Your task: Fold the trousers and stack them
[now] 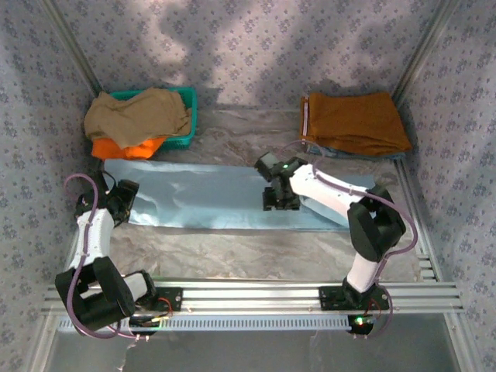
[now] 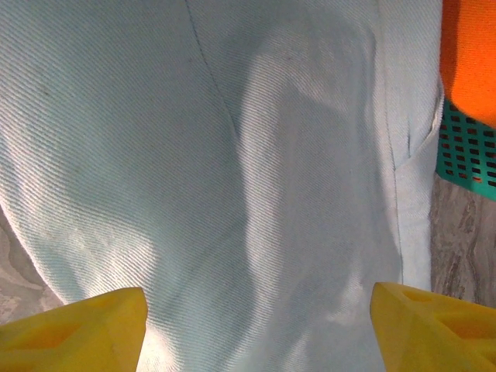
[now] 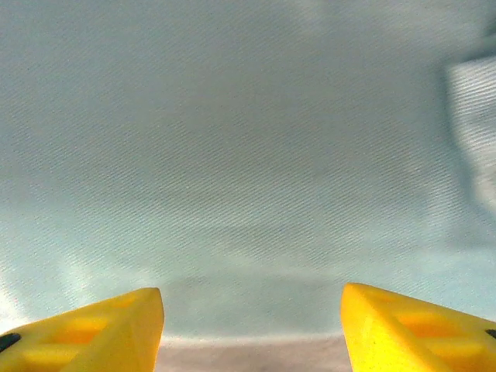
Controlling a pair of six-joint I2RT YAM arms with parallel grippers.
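Note:
The pale sky-blue trousers lie flat as a long strip across the middle of the table. My left gripper hangs at the strip's left end, its yellow fingers spread wide over the cloth with nothing between them. My right gripper is over the right part of the strip, near its front edge. Its yellow fingers are apart above the blue fabric, whose near hem runs just between the tips. Neither gripper holds cloth.
A teal basket at the back left holds tan and bright orange garments. Folded rust-orange trousers lie stacked at the back right. Patterned walls close in both sides, and a metal rail runs along the near edge.

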